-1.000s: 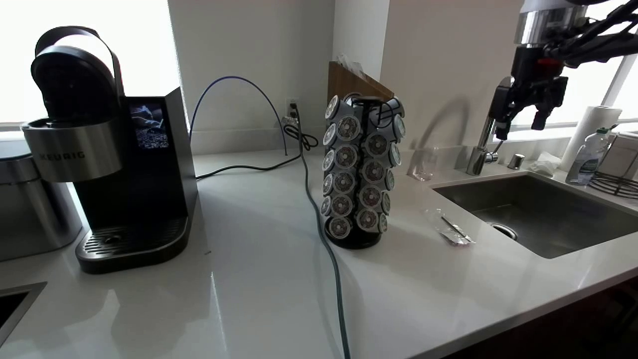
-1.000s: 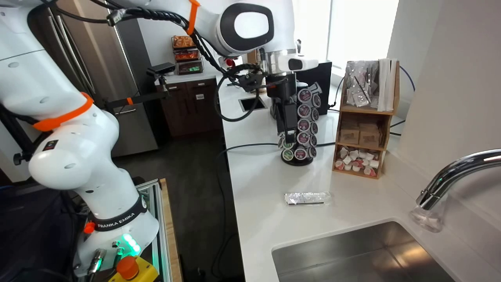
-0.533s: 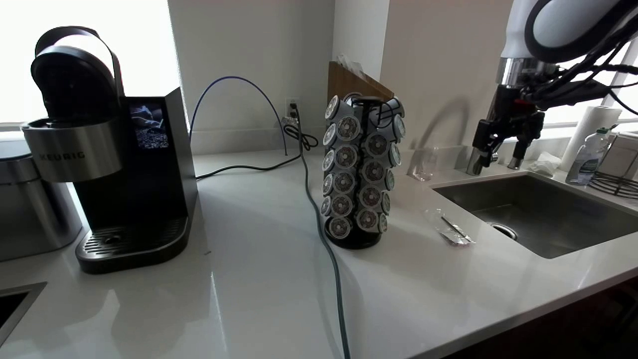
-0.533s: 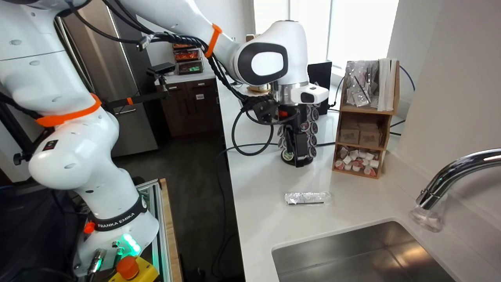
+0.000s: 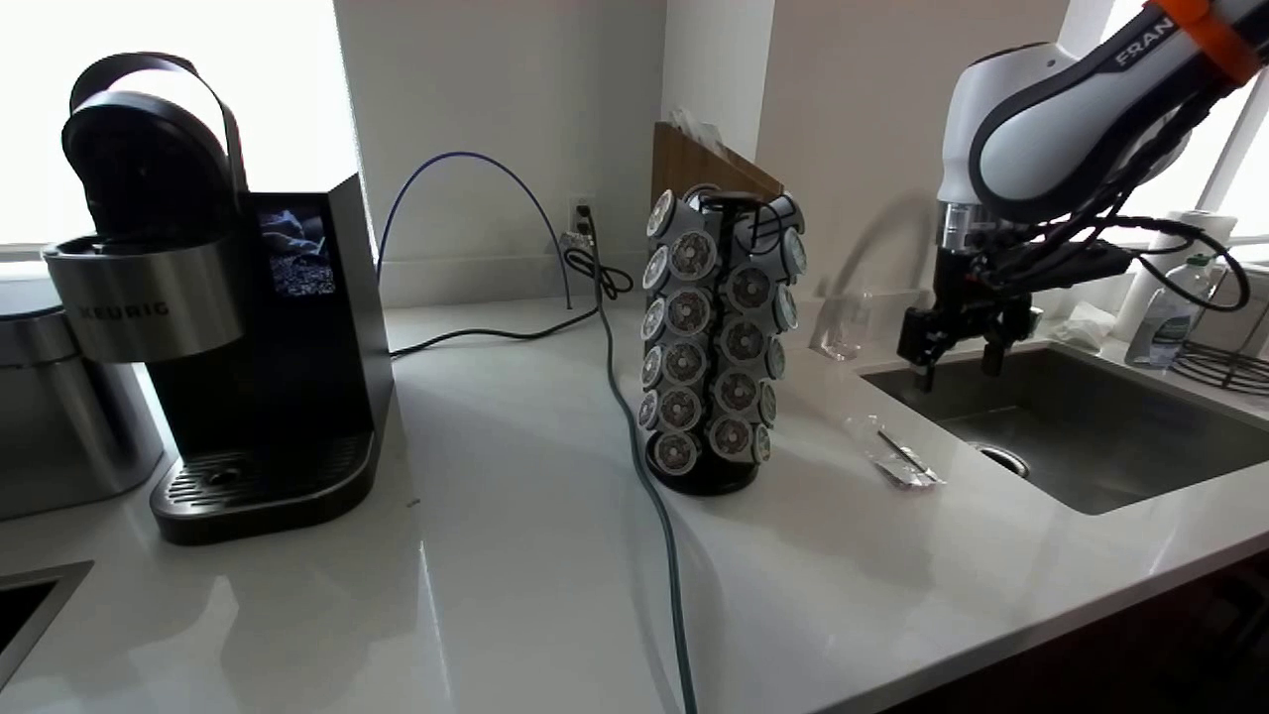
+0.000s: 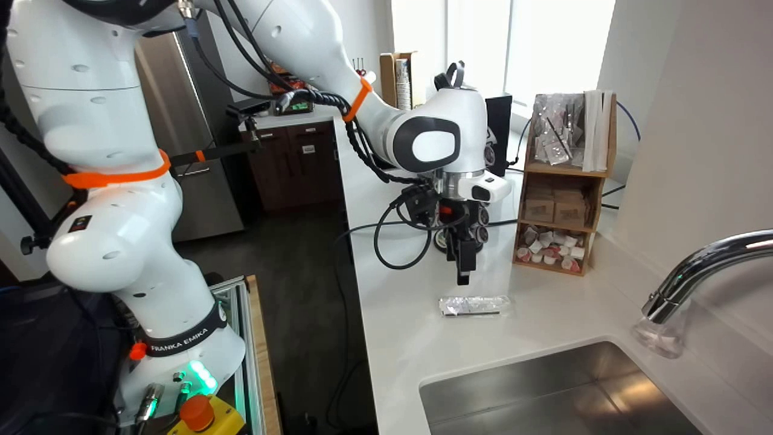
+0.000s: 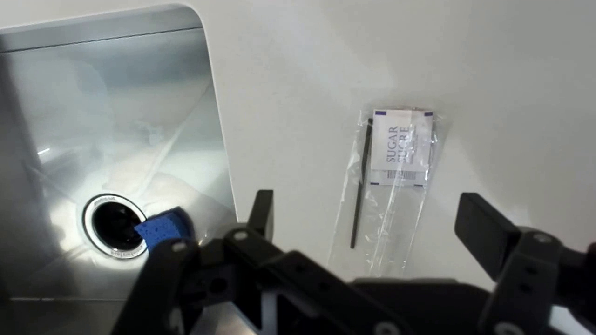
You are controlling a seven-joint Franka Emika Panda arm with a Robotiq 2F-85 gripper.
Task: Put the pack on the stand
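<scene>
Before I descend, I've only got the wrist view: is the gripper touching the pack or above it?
Observer: Above. In an exterior view there's a visible gap between the gripper and the pack.
Operator: Copy. Drop-off isn't in my frame. Where is it?
Observer: In an exterior view, the stand is on the counter, between the pack and the coffee maker.
Operator: Anything close to it?
Observer: Yes, a cable runs along the counter past it, on the coffee maker's side. Can't tell if they touch.
</scene>
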